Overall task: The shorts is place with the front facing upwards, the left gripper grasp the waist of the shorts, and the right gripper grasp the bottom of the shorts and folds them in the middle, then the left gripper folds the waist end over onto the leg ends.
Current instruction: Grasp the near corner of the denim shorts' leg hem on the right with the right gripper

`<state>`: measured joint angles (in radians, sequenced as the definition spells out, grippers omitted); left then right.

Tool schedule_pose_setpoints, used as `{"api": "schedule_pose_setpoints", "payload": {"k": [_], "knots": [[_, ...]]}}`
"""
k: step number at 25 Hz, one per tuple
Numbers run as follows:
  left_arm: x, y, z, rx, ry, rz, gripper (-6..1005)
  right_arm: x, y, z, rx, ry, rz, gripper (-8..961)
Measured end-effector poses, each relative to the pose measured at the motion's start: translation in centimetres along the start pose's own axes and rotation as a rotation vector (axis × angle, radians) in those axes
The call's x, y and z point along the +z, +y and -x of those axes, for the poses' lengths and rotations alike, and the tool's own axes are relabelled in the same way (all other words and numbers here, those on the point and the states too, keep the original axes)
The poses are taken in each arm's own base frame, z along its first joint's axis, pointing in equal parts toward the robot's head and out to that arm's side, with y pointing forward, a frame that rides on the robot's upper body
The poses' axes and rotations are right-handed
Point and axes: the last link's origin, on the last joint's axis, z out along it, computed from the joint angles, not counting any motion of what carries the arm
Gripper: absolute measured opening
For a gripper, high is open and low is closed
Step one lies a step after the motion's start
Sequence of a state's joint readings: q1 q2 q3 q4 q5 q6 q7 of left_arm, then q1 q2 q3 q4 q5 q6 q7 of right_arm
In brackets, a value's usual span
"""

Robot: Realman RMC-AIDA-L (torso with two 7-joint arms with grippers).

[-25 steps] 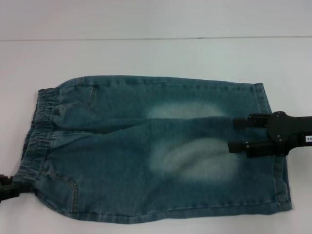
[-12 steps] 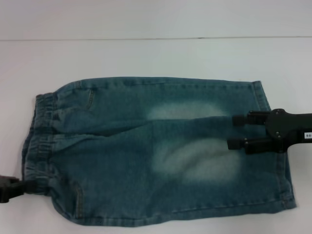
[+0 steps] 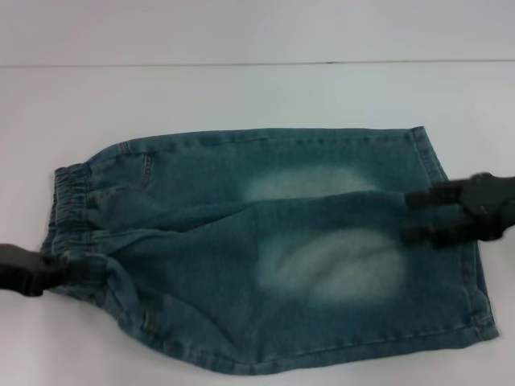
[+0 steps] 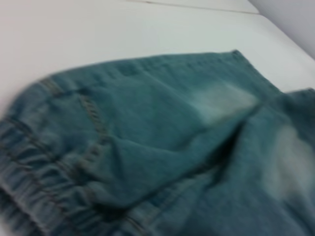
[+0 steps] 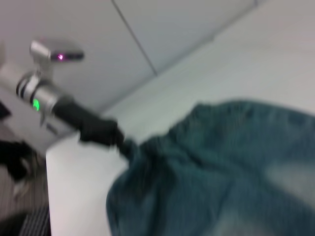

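left gripper (image 3: 60, 272) sits at the near end of the waist (image 3: 71, 219), at the left edge of the head view, fingers clamped on the gathered band; the cloth bunches and pulls toward it. the right wrist view shows the same gripper (image 5: 123, 143) from afar, its black tip buried in the denim where the fabric puckers.

right gripper (image 3: 412, 215) lies over the bottom of the shorts (image 3: 459, 233), arm entering from the right. its two prongs (image 3: 426, 196) stand apart, one above the other in the head view, pointing toward the waist. whether they touch the cloth cannot be told.

shorts (image 3: 265, 249) lie flat on the white table (image 3: 241, 88), waist to the robot's left, leg ends (image 3: 430, 161) to its right. two pale faded patches (image 3: 330, 265) sit in the middle and toward the legs. a crease runs from the waist between the patches. a pocket seam (image 3: 147, 169) shows near the far end of the waist; the left wrist view shows that stitching (image 4: 93, 118) and the puckered band (image 4: 34, 182) close up.
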<state>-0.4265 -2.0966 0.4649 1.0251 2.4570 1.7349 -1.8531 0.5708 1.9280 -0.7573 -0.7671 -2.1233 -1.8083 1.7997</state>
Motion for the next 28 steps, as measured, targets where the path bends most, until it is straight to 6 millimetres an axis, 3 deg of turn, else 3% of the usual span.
{"api": "schedule_pose_setpoints", "payload": {"k": [10,17,28], "knots": [[-0.5,-1.1,-1.1,-0.027,0.038,-0.065,29,-2.1,0.4,-1.1,0.082,0.328,-0.028,916],[-0.5,-1.4,-1.3,-0.045,0.045,-0.091,30,-2.5,0.1,-2.3,0.146,0.522,-0.068,916],[-0.1,-1.4,-1.2,-0.054,0.042,-0.093,29,-1.8,-0.7,-2.7,0.165,0.61,-0.128,915]]}}
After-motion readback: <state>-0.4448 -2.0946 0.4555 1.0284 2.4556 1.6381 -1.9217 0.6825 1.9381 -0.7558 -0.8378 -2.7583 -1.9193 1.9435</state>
